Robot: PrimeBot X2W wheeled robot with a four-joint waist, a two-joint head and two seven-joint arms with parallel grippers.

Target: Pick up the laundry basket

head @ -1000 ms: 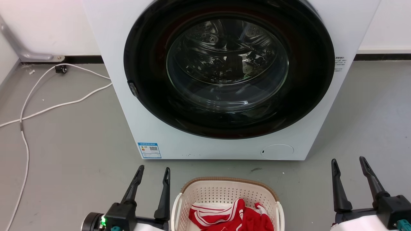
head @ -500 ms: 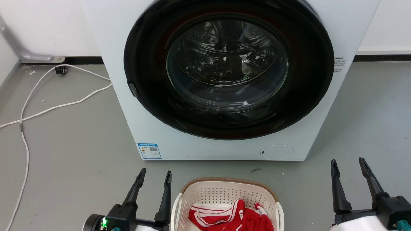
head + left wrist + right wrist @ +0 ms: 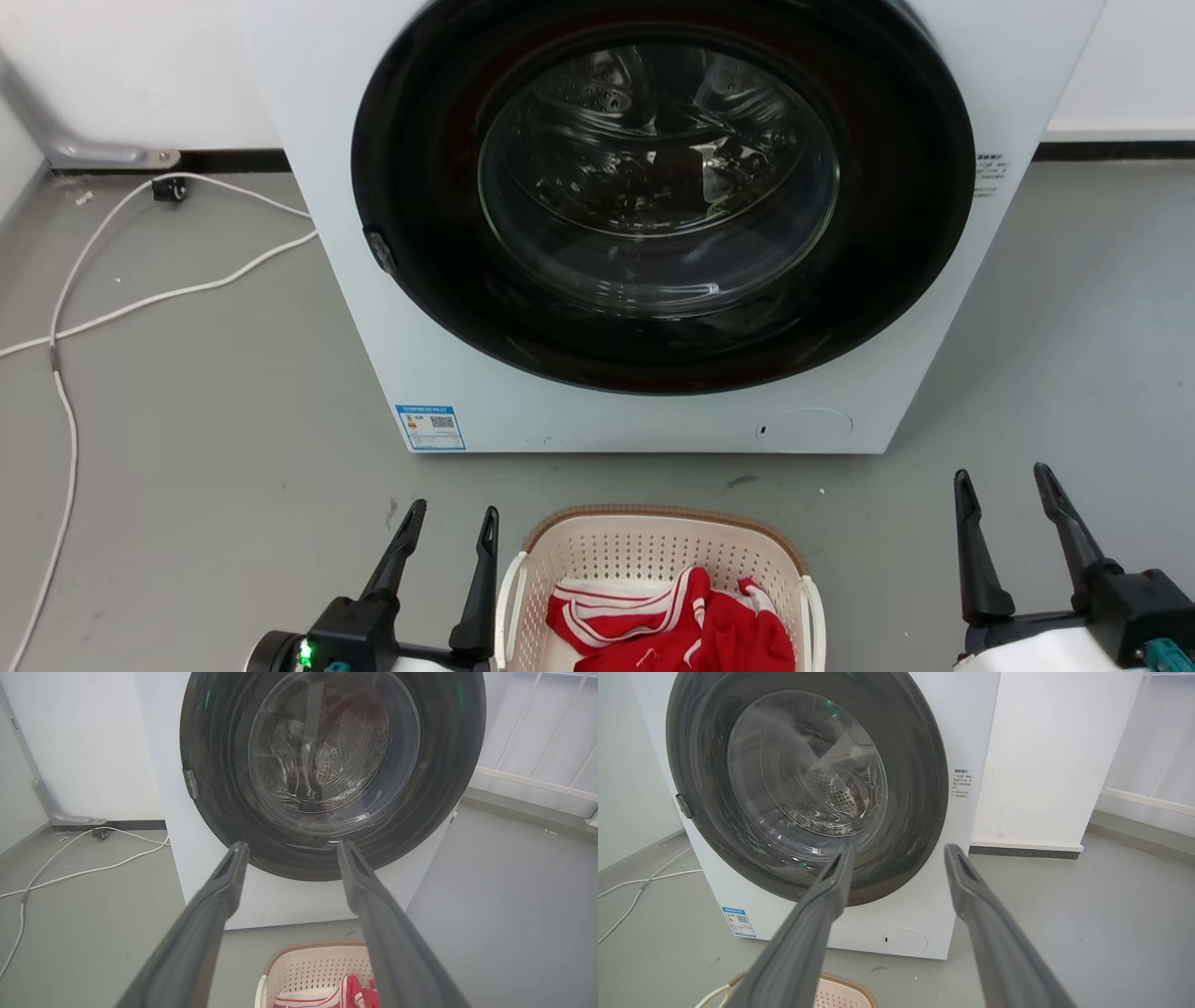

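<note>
- Sitting on floor just in front of washer: basket, red cloth inside.
- L gripper & R gripper, also short of washer: jaws parted, holding nothing.
- Prob. light, stiff plastic; best grip at side handles.

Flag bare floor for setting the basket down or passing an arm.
Widest bare floor: right of the washing machine. Also free: left of the washing machine, between the cable and the left gripper. Tight: the strip from machine front to basket rim, and the gap between left gripper and basket handle.
</note>
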